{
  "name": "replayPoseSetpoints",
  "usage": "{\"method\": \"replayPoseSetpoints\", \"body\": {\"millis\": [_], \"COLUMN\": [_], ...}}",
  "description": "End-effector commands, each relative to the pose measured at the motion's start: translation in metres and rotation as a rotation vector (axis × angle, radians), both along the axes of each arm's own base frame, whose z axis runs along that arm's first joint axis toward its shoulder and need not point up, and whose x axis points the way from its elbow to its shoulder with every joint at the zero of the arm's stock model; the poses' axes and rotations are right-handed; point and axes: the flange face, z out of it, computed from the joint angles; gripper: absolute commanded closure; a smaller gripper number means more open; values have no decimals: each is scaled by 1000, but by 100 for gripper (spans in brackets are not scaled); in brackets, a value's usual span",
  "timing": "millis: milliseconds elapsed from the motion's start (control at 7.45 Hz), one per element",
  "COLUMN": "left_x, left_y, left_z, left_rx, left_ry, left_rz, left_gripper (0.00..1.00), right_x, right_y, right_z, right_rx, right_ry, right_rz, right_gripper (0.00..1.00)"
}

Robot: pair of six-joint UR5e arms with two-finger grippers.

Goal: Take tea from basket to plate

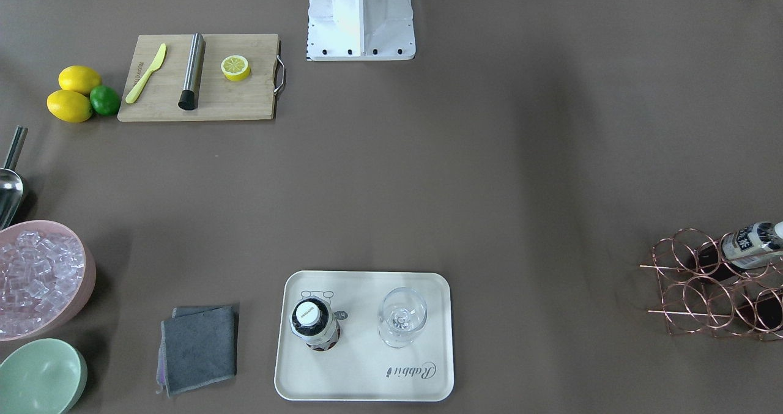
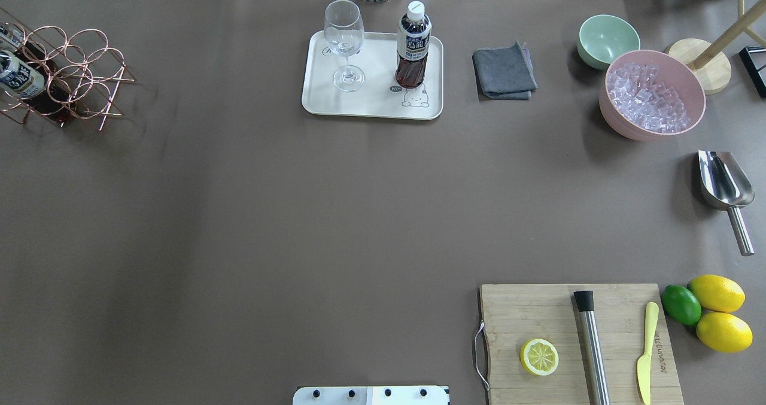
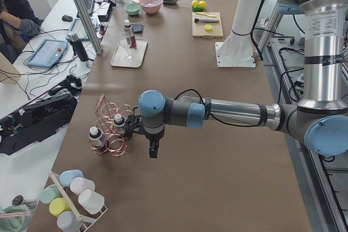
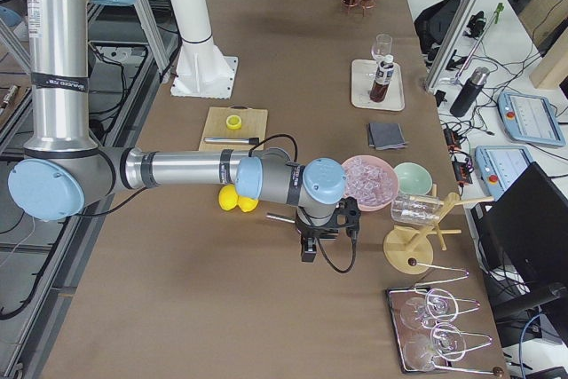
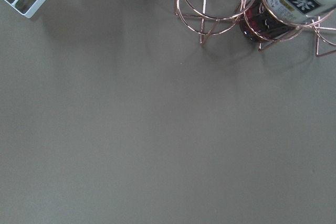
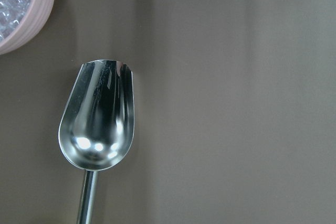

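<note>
**Tea** (image 2: 412,46): three bottles counted.
- One stands upright on the plate (image 2: 371,103), well apart from both sets of fingers.
- Two lie in the basket (image 2: 90,76), just beside the left fingers (image 3: 154,149).

**Progress, as a judgement:** one transfer looks complete. If a single bottle was wanted, nothing is left but parking the arms. If all were wanted, two carries are left.

**Left fingers:** they hang over bare tabletop next to the basket and appear to hold nothing. Whether they are spread or pressed together cannot be told from the one side view that shows them.

**Right fingers** (image 4: 307,246): they point down near the pink bowl (image 2: 652,94) and above the scoop (image 6: 100,116). Their spread cannot be told either.

**Other stock:**
- Near the right fingers:
  - pink bowl of ice, one
  - scoop, one
  - mint bowl (image 2: 607,39), one
  - grey cloth (image 2: 504,70), one
- Far from both sets of fingers, on the plate beside the tea: wine glass (image 2: 345,40), one.
- On the robot's side of the right fingers:
  - cutting board (image 2: 538,309), one, carrying one half lemon (image 2: 539,356), one steel cylinder (image 2: 592,345) and one yellow knife (image 2: 646,351)
  - whole lemons (image 2: 717,292), two
  - lime (image 2: 681,304), one
</note>
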Motion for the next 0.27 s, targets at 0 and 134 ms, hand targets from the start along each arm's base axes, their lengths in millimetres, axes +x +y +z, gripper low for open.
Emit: {"method": "replayPoseSetpoints", "body": {"millis": [0,134], "left_x": [0,0], "left_y": [0,0], "left_z": [0,-1], "left_rx": [2,2], "left_ry": [0,1], "left_rz": [0,0], "left_gripper": [2,2], "right_x": [1,2], "right_y": [0,0], "right_z": [0,0], "right_rx": [0,0], "right_ry": [0,0], "right_rz": [3,4], "right_gripper": [0,0]}}
